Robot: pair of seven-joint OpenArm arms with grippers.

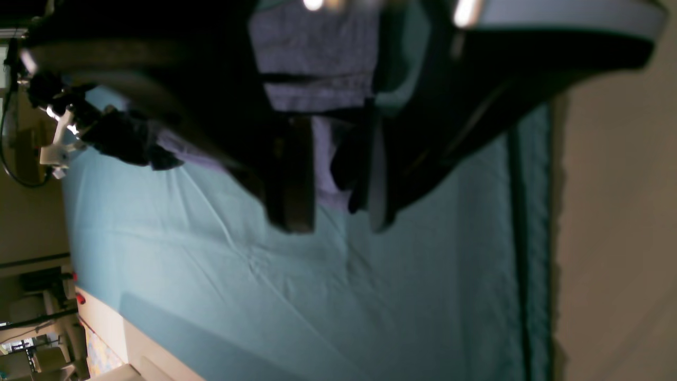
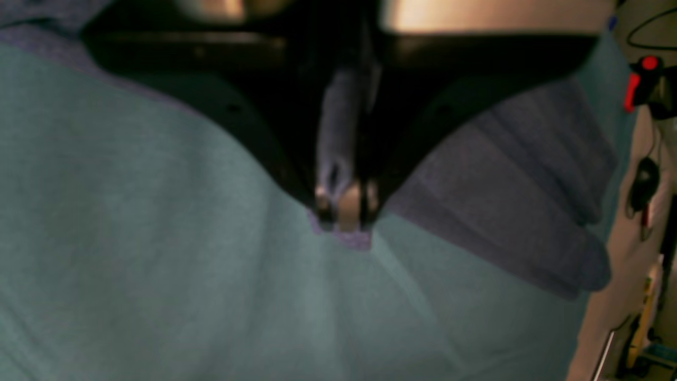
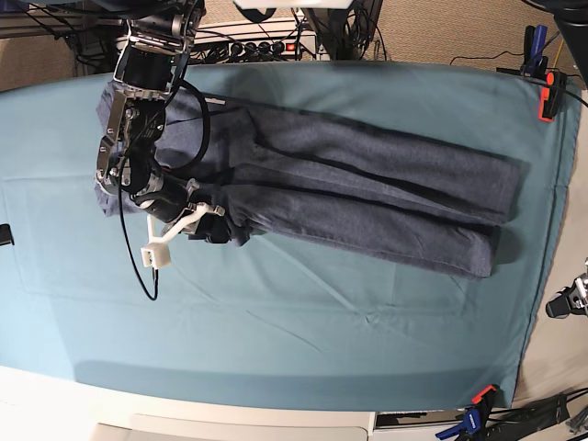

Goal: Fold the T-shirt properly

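The T-shirt lies on the teal cloth that covers the desk, stretched as a long, narrow, folded band from the far left corner toward the right edge, slanting a little nearer as it goes right. It is heathered navy, with long creases running along its length. No lettering, brand or label can be read on it in any view; the side facing up looks plain.

The right gripper is at the shirt's left end, well in from the desk's left edge. In the right wrist view its jaws are pressed together on a small pinch of the shirt's hem, with a tab of purple-blue fabric poking out just below the tips and the cloth surface well beneath. More of the shirt lies in soft ridges to the right of the jaws there.

The left gripper shows at the right edge of the base view and in its own wrist view, dark and blurred. Its two fingers stand apart with a clear gap between them, holding nothing, raised at the desk's right side, well clear of the shirt.

Orange and blue clamps grip the cloth at the desk's far right corner.
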